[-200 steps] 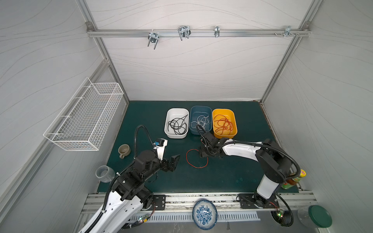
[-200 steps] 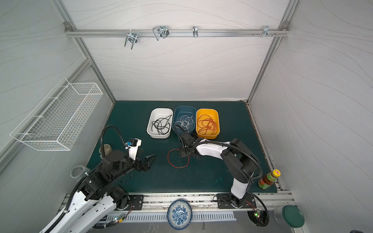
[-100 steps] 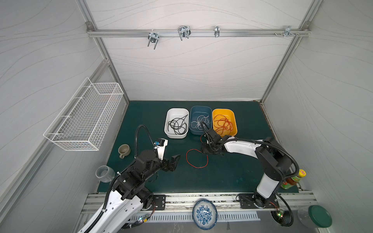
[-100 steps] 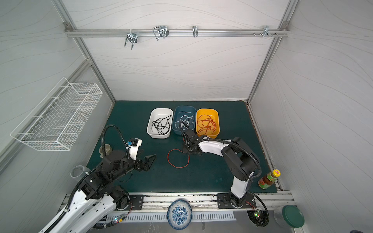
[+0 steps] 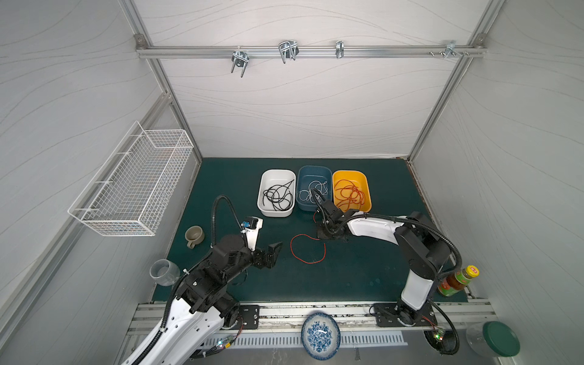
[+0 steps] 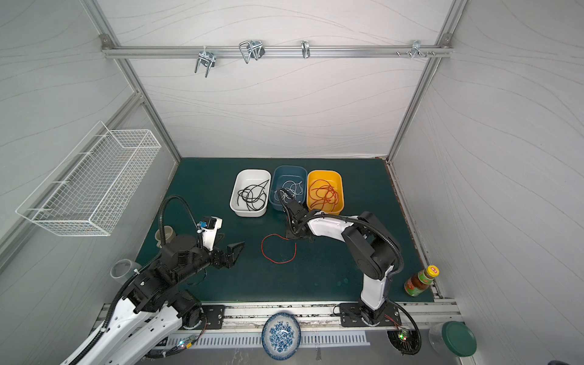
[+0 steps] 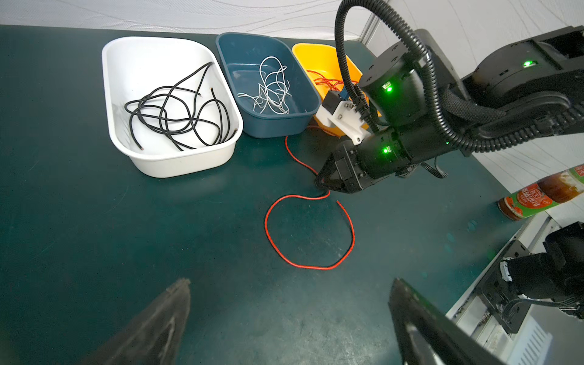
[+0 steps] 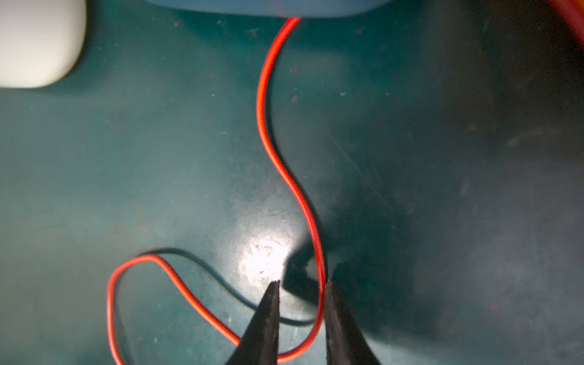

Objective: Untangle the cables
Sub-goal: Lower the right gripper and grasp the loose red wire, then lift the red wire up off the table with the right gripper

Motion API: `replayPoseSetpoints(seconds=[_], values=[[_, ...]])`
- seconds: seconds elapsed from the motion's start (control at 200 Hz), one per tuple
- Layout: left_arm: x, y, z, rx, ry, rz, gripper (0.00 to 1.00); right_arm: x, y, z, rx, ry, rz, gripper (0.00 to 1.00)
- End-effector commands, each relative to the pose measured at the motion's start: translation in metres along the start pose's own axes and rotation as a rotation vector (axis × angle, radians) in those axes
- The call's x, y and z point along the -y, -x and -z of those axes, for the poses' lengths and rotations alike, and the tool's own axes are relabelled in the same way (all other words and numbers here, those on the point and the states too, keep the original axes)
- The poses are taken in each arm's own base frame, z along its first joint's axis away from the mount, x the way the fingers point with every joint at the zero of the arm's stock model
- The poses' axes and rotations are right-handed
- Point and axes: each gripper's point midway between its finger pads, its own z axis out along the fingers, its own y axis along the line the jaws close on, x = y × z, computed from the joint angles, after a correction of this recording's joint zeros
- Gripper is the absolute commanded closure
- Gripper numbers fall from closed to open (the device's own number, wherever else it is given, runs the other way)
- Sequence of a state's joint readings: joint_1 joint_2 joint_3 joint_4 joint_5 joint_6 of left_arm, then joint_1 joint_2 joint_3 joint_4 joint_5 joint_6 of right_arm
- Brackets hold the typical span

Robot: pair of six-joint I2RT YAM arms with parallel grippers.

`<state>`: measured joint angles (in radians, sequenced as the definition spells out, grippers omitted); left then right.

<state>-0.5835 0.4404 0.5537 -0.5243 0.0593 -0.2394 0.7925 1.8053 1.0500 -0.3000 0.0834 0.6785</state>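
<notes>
Straddling the loose red cable with my right fingers

My right gripper (image 8: 301, 282) is low over the green mat (image 5: 363, 271), just in front of the blue tray (image 5: 314, 167). Its two black fingers (image 8: 268, 319) stand a narrow gap apart with the red cable (image 8: 260, 126) running between them. The cable lies against the inner face of one finger, and bare mat shows between it and the other finger, so I am not pinching it: the jaws are slightly apart, straddling the cable and not clamped on it.

From the foot of the blue tray the red cable snakes across the mat to my right fingertips. Beyond them it curls into one open loop lying flat on the mat, between my two grippers.

My left gripper (image 5: 273, 252) hangs above the mat just beside that loop, apart from it, jaws spread wide and holding nothing.

At the back of the mat three trays sit side by side. The white tray (image 5: 275, 172) holds the black cables (image 5: 278, 196) in a loose heap. The blue tray holds the white cables (image 5: 311, 192), and the yellow tray (image 5: 350, 172) holds the other red cables (image 5: 349, 194). Only the single red cable lies out on the mat
</notes>
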Motion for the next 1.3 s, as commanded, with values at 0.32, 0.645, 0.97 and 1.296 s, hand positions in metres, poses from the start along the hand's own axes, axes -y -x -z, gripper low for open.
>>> replayPoseSetpoints(seconds=[0.32, 0.645, 0.97, 1.296], values=[[0.003, 0.015, 0.005, 0.051, -0.004, -0.008, 0.01, -0.018, -0.032, -0.008, -0.076, -0.012, 0.124, 0.87], [0.003, 0.015, 0.005, 0.053, -0.003, -0.006, 0.01, -0.045, -0.038, 0.008, -0.063, 0.062, 0.154, 0.99], [0.003, 0.016, 0.006, 0.055, -0.003, -0.006, 0.01, -0.062, -0.035, 0.036, -0.017, 0.126, 0.171, 1.00], [0.003, 0.015, 0.006, 0.054, -0.004, -0.006, 0.01, -0.067, -0.030, 0.062, 0.052, 0.192, 0.201, 1.00]])
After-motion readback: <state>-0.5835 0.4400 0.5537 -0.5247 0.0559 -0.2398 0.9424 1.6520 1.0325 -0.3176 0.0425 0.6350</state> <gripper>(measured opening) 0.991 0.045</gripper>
